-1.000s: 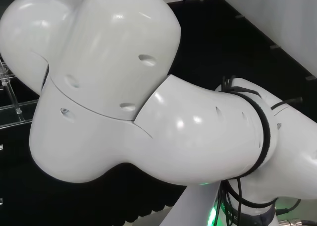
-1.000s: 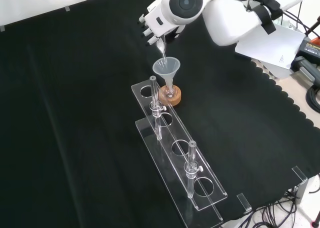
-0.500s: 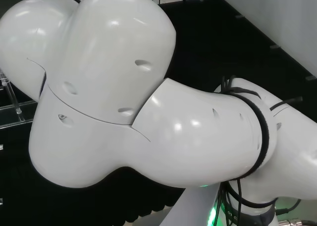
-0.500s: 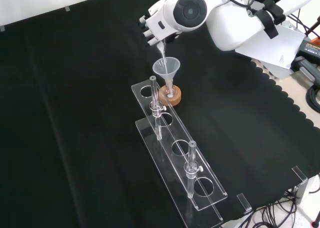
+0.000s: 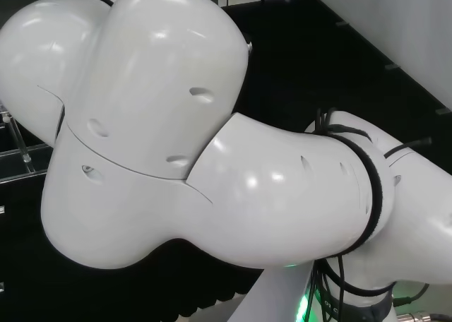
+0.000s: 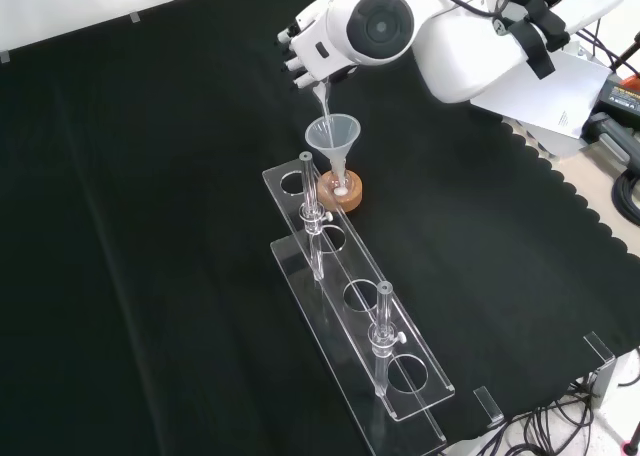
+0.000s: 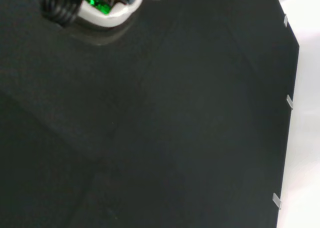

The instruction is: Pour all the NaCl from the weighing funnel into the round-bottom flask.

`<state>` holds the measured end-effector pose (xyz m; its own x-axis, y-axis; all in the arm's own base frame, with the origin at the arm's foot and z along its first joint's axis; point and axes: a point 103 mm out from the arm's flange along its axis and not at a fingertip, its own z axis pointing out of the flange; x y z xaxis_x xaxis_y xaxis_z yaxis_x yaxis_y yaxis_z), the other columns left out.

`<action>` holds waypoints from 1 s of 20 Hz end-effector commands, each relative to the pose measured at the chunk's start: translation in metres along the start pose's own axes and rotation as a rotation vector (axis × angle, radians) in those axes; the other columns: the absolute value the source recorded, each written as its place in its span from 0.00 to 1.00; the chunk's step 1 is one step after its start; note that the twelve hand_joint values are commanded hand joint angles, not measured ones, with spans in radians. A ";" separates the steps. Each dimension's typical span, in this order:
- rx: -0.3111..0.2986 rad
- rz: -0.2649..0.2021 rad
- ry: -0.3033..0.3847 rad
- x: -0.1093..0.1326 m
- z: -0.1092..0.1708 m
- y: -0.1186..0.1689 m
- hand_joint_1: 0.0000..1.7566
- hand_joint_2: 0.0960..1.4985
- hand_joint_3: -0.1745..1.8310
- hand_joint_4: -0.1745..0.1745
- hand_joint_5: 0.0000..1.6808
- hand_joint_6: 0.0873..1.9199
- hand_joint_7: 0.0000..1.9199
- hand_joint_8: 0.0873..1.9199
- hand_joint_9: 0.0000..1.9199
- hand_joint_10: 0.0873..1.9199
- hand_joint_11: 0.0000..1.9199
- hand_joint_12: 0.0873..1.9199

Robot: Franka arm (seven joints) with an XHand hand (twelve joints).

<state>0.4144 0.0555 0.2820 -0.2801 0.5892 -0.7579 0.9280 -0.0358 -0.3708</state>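
Clear rack [image 6: 350, 306] stands at seven o'clock of the flask [image 6: 341, 188] on its cork ring [image 6: 352, 193]. Hand [image 6: 305, 51], fingers curled round the weighing funnel [image 6: 322, 91], has shifted slightly since a second ago; its spout meets the plastic funnel [image 6: 332, 134] at twelve o'clock. Judgement: pouring is under way.
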 end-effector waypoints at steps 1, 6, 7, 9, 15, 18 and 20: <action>-0.003 0.000 -0.004 0.000 0.000 0.000 0.63 0.45 0.35 1.00 0.76 0.29 0.56 0.23 0.75 0.00 0.62 0.38; -0.008 0.001 -0.025 0.000 -0.004 -0.002 0.63 0.45 0.35 1.00 0.76 0.29 0.56 0.23 0.75 0.00 0.62 0.38; -0.010 0.001 -0.032 0.000 -0.005 -0.002 0.63 0.45 0.35 1.00 0.76 0.29 0.56 0.23 0.75 0.00 0.62 0.38; -0.013 0.002 -0.039 0.001 -0.007 -0.003 0.63 0.45 0.35 1.00 0.76 0.29 0.56 0.23 0.75 0.00 0.62 0.38; -0.010 0.000 -0.072 0.005 -0.011 -0.002 0.63 0.45 0.35 1.00 0.76 0.29 0.56 0.23 0.75 0.00 0.62 0.38; -0.010 0.001 -0.092 0.007 -0.014 -0.002 0.63 0.45 0.35 1.00 0.76 0.29 0.56 0.23 0.75 0.00 0.62 0.38; -0.011 0.002 -0.108 0.008 -0.017 -0.001 0.63 0.45 0.35 1.00 0.76 0.29 0.56 0.23 0.75 0.00 0.62 0.38</action>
<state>0.4144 0.0702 0.2847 -0.3000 0.5179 -0.8011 0.9303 -0.0267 -0.3657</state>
